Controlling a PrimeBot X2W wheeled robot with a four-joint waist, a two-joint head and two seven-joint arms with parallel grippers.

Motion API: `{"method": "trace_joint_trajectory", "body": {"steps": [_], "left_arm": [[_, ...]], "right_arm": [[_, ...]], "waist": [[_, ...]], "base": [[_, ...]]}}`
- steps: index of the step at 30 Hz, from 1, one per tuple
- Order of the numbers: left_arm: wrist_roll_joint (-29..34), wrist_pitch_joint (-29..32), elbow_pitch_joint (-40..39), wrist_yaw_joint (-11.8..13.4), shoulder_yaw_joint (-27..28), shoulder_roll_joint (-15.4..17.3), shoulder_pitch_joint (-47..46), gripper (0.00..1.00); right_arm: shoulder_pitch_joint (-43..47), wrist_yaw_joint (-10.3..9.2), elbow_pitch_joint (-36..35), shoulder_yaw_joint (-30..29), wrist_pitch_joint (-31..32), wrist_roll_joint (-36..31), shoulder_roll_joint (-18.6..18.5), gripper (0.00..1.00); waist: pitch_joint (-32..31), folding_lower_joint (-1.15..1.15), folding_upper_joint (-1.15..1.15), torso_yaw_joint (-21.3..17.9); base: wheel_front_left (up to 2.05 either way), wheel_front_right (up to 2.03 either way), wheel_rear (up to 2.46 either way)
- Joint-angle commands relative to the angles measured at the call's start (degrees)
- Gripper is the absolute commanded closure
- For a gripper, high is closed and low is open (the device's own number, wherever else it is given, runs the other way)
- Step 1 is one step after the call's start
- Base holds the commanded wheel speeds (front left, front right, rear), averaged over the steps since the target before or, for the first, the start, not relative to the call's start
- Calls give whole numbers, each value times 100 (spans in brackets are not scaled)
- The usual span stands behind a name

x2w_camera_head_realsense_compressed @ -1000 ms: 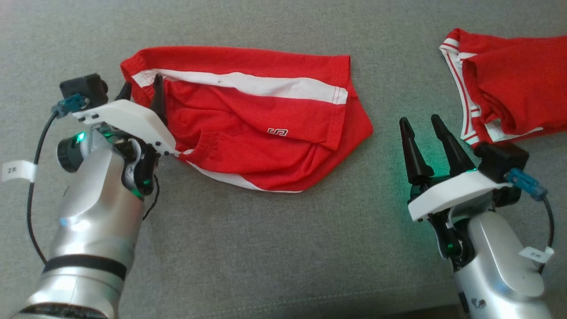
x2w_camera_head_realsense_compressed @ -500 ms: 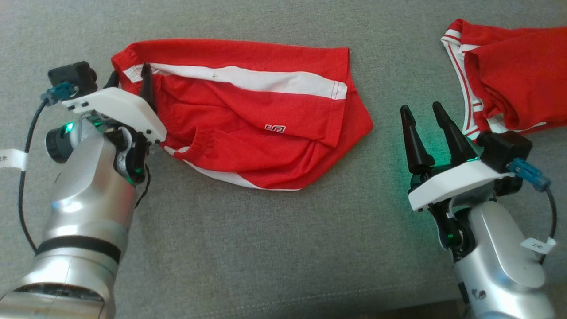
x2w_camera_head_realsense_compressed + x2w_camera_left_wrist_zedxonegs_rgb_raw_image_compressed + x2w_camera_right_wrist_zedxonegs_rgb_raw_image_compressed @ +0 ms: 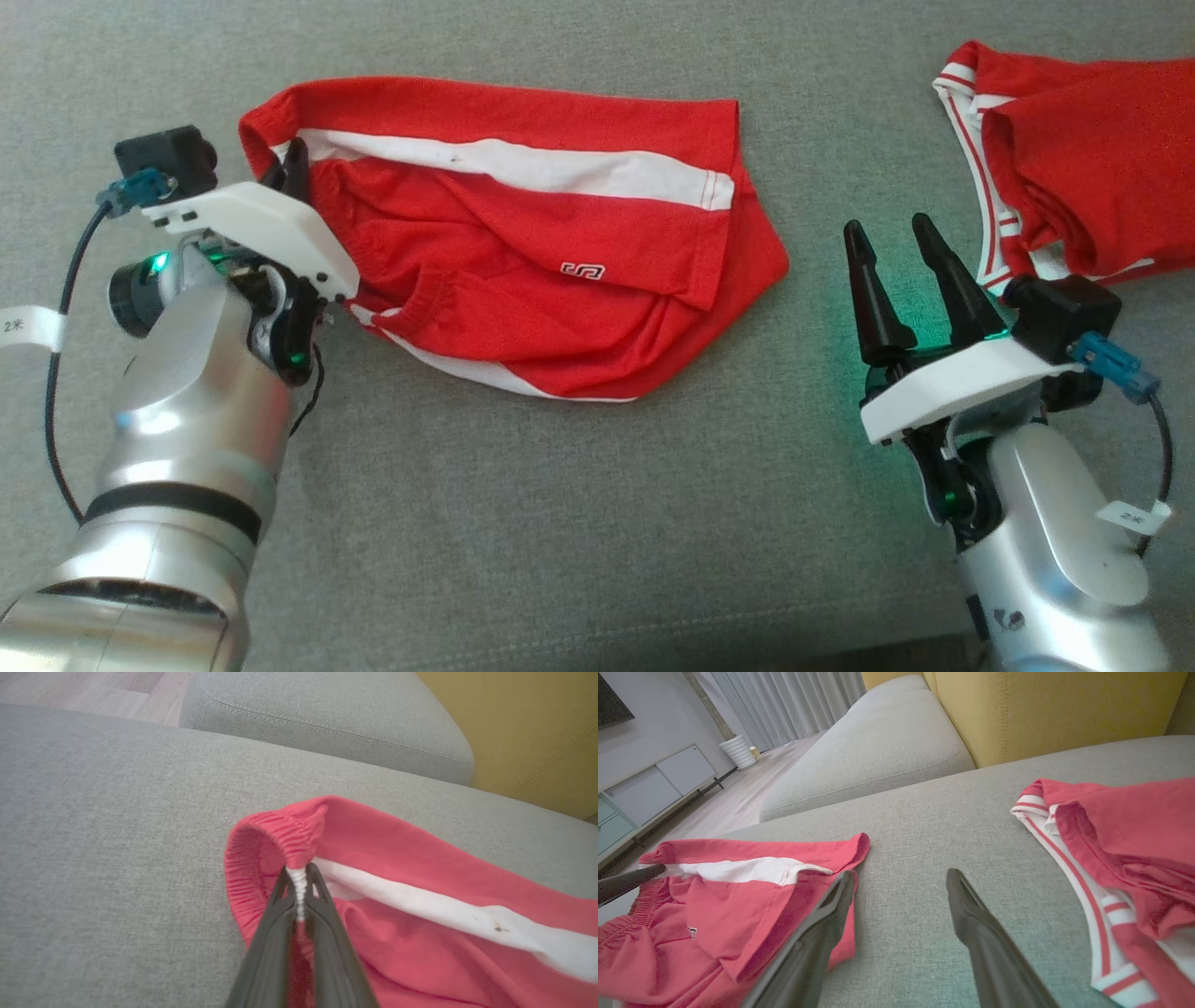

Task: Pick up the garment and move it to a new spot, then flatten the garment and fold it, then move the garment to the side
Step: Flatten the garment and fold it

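Note:
The garment [image 3: 523, 271] is a pair of red shorts with a white side stripe, lying crumpled on the grey couch cushion [image 3: 560, 523]. My left gripper [image 3: 294, 163] is at the garment's left end, shut on the elastic waistband where the white stripe ends. In the left wrist view the two fingertips [image 3: 299, 877] pinch that gathered white edge of the garment [image 3: 420, 933]. My right gripper [image 3: 892, 233] stands open on bare cushion to the right of the garment [image 3: 714, 914], with nothing between its jaws [image 3: 901, 882].
A second red garment with thin white stripes [image 3: 1083, 177] lies at the back right, close to my right gripper; the right wrist view has it too [image 3: 1125, 844]. A yellow backrest [image 3: 1055, 709] and another grey cushion [image 3: 868, 751] lie beyond.
My left gripper has shut on the waistband; its fingers were spread over the edge before. The right arm has kept still. The head view shifted slightly.

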Motion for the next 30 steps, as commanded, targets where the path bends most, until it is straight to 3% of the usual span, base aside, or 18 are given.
{"method": "trace_joint_trajectory", "body": {"steps": [1,8,13,23,30], "left_arm": [[-51,-91,-109,-53,117,161,-255,100],[-79,-151,-186,-237,-10,46,-206,100],[-93,-114,-342,-333,-127,3,-173,100],[-143,-31,-712,-384,-285,-98,-186,100],[-156,28,-871,-358,-367,-132,-143,100]], "right_arm": [[-149,19,-217,82,-29,-30,32,0],[-241,19,-366,412,181,202,-23,0],[-462,19,-344,792,497,784,-107,0],[-862,19,104,808,1309,2129,-234,0],[-1021,19,154,956,1541,2579,-385,0]], "waist": [[-32,0,0,20],[-102,0,0,235],[-94,0,0,418],[36,0,0,654],[68,0,0,693]], "base": [[0,0,0],[0,0,0],[0,0,0],[0,0,0],[0,0,0]]}}
